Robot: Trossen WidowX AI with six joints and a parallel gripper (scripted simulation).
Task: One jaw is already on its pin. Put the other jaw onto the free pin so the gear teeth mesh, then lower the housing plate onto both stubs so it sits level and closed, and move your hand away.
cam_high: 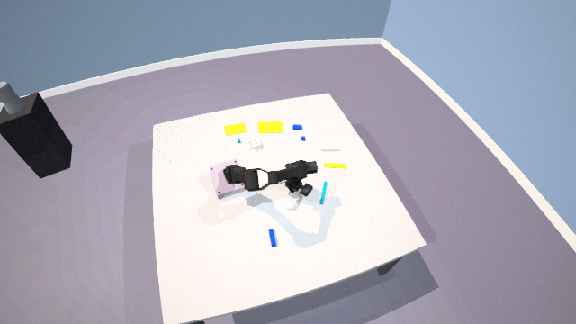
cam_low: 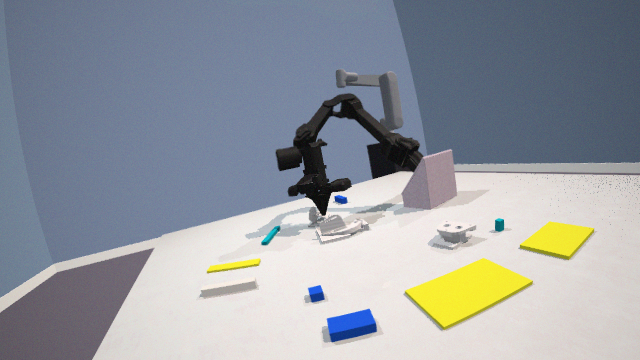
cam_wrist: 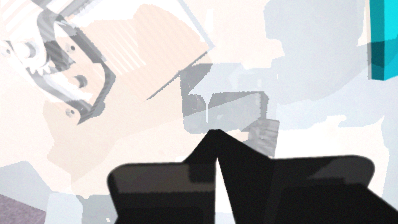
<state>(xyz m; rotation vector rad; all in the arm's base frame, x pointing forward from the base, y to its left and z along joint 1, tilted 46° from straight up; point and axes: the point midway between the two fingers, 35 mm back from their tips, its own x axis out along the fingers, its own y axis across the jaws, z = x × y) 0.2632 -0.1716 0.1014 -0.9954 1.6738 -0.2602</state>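
My gripper [cam_low: 324,212] [cam_wrist: 214,134] is shut, its fingertips together with nothing seen between them, pointing down low over the table. The white gear base assembly [cam_low: 334,226] [cam_wrist: 150,42] lies just beside the tips, at the upper left in the wrist view. It has a flat plate and a curved part with small holes; whether the teeth mesh cannot be told. A small grey ridged part [cam_low: 313,216] [cam_wrist: 264,137], possibly the free jaw, is close to the tips and partly hidden by a finger in the wrist view. A separate white part with two holes [cam_high: 256,144] [cam_low: 454,229], perhaps the housing plate, stands apart.
A cyan bar [cam_high: 323,193] [cam_low: 271,235] [cam_wrist: 383,30] lies near the gripper. A pink wedge block [cam_low: 441,180] stands by the arm's base. Yellow sheets [cam_high: 270,127] [cam_low: 470,292], a yellow strip [cam_high: 335,166] and a blue bar [cam_high: 273,238] lie further out.
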